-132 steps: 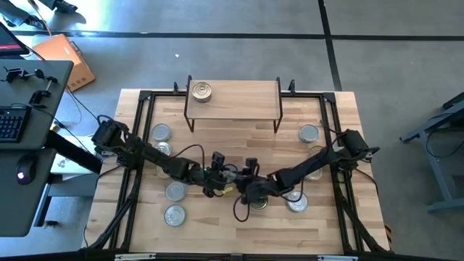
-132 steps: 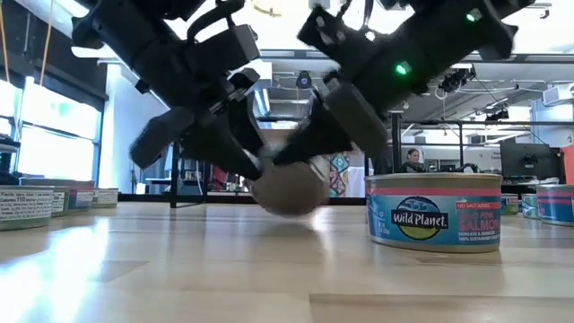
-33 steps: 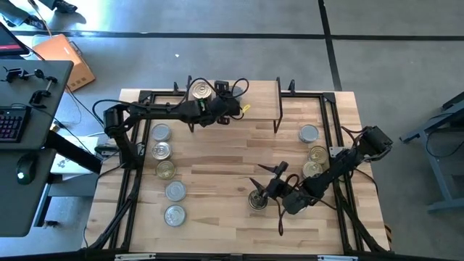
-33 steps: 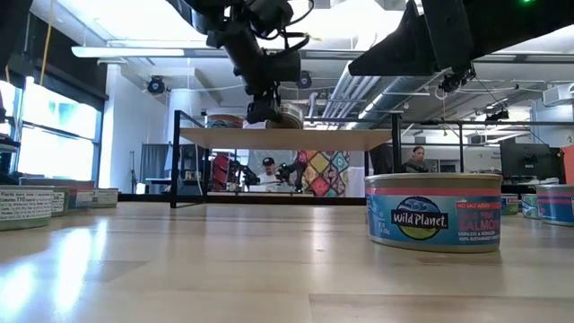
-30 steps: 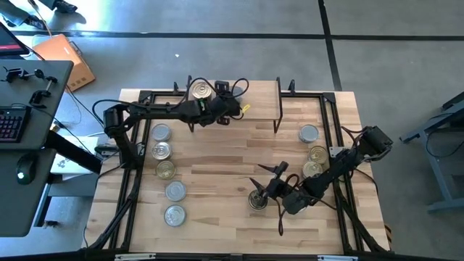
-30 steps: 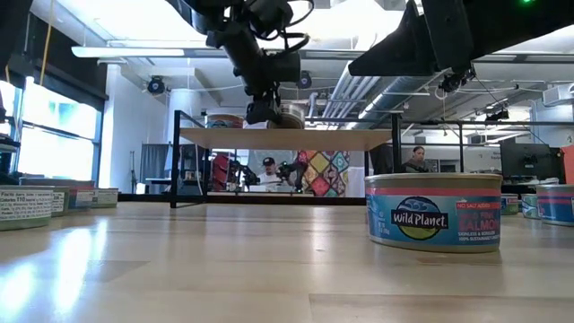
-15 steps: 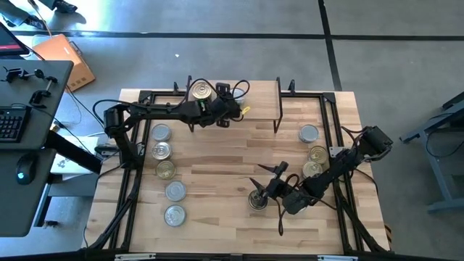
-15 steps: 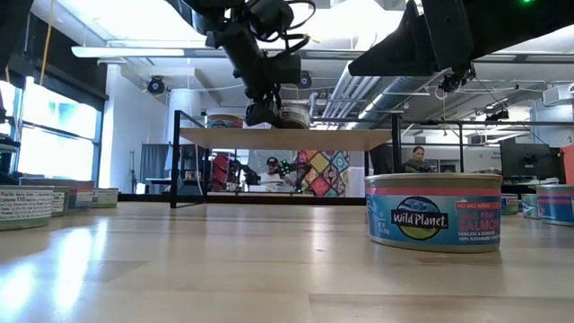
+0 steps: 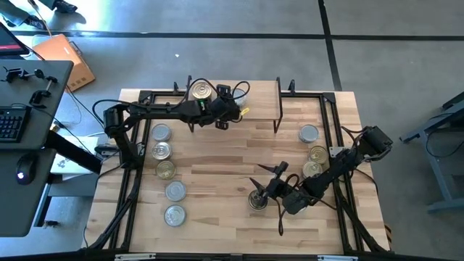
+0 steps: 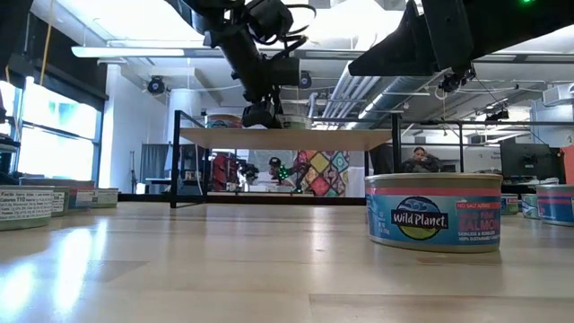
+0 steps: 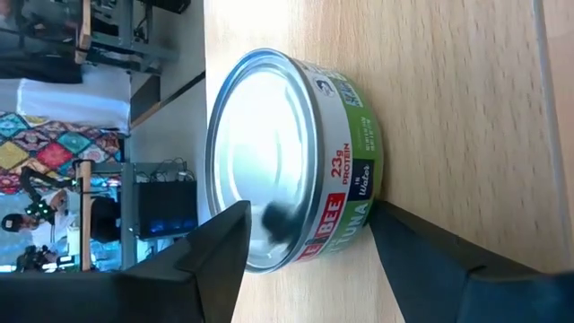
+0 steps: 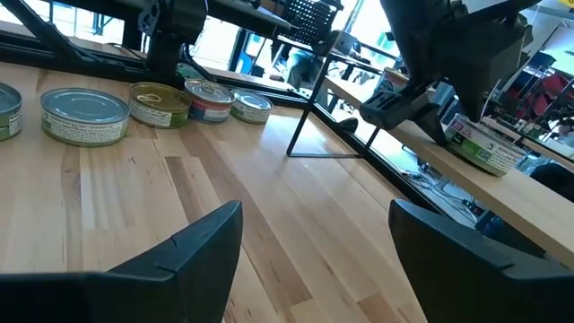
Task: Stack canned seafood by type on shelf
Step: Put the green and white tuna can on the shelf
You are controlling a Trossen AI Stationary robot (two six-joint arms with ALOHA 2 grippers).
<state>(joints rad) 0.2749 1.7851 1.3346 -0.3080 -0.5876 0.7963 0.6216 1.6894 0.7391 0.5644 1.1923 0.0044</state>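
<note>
The shelf (image 9: 254, 96) stands at the table's far edge. A gold-lidded tin (image 9: 201, 91) rests on its left end. My left gripper (image 9: 226, 110) reaches over the shelf and is open around a green-labelled tuna tin (image 11: 296, 152), which shows at the shelf top in the low view (image 10: 292, 121). My right gripper (image 9: 265, 178) hangs open above the table's near middle, just beyond a blue-and-pink tin (image 9: 257, 200) that stands on the table. More tins stand in a column on the left (image 9: 166, 170) and a group on the right (image 9: 317, 154). My left gripper has the tuna tin loose between its two fingers, one finger (image 11: 220, 256) across the silvery lid face (image 11: 260, 179), the other (image 11: 421, 256) at the bottom rim (image 11: 375, 202). The fingers come slanting down from the table's left. The tin's base is at the shelf top (image 11: 466, 108).
Black frame rails (image 9: 141, 145) run along the table's left and right sides. The shelf's right half is bare wood. The table's middle (image 9: 232, 152) between the tin groups is open wood. A desk with a keyboard (image 9: 11, 123) stands off the left.
My left gripper has come up and across with the tuna tin, bringing the tin from over the table to the shelf top. It has opened around the tin.
</note>
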